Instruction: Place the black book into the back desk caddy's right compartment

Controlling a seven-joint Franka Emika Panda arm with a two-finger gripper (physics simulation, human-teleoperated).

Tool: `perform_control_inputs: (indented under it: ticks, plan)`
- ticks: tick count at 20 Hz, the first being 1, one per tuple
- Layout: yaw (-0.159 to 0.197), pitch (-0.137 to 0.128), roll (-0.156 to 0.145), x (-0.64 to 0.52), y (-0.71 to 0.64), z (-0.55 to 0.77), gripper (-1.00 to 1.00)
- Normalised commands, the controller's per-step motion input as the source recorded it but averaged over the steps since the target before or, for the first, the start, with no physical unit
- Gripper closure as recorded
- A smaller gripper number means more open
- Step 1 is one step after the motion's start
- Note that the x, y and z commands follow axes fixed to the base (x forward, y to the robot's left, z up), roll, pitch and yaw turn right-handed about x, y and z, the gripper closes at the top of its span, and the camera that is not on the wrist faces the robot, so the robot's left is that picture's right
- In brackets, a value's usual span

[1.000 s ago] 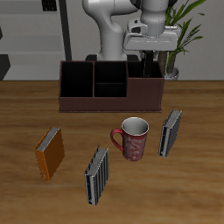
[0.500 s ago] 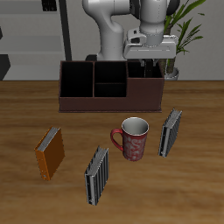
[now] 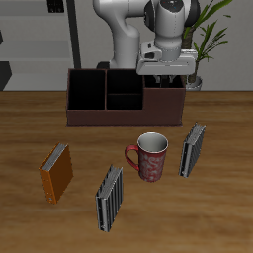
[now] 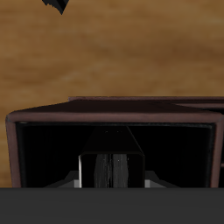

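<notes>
Exterior view: gripper (image 3: 164, 77) hangs directly above the back desk caddy (image 3: 126, 103), over the right compartment (image 3: 163, 95), the end bay nearest the potted plant (image 3: 203, 44). Its lower part hides part of the compartment's opening, so jaws cannot be read from here. Wrist view looks straight down into the right compartment (image 4: 112, 153): dark interior framed by reddish-brown walls, and low in the bay the black book (image 4: 111, 170), standing on edge, pale page edges showing as a narrow upright band between two dark covers. The book sits inside the compartment, roughly midway between its side walls. Whether the jaws are clenched on the book or released, I cannot tell; the fingertips are lost in the dark strip at the frame edge. Desk (image 3: 222, 193) is wood-grained. In front of the caddy, well apart from it: a red patterned mug (image 3: 151, 156), upright, handle turned toward the orange-brown book (image 3: 56, 172), which stands upright nearer the front edge. One grey striped book (image 3: 193, 149) stands just beside the mug on the plant side; a second grey striped book (image 3: 109, 197) stands closest to the front edge, between mug and orange-brown book
</notes>
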Motion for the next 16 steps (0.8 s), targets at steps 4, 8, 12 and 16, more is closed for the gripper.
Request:
perform_control_inputs:
  ticks: [4, 8, 12, 16]
  plan:
    - [0.002, 0.049, 0.007, 0.05, -0.05, -0.25, 1.00]
    - [-0.010, 0.061, 0.028, 0.05, -0.05, -0.20, -1.00]
    - [-0.018, 0.035, 0.052, 0.03, 0.01, -0.10, -1.00]
    - [-0.003, 0.001, 0.010, 0.01, 0.00, -0.03, -1.00]
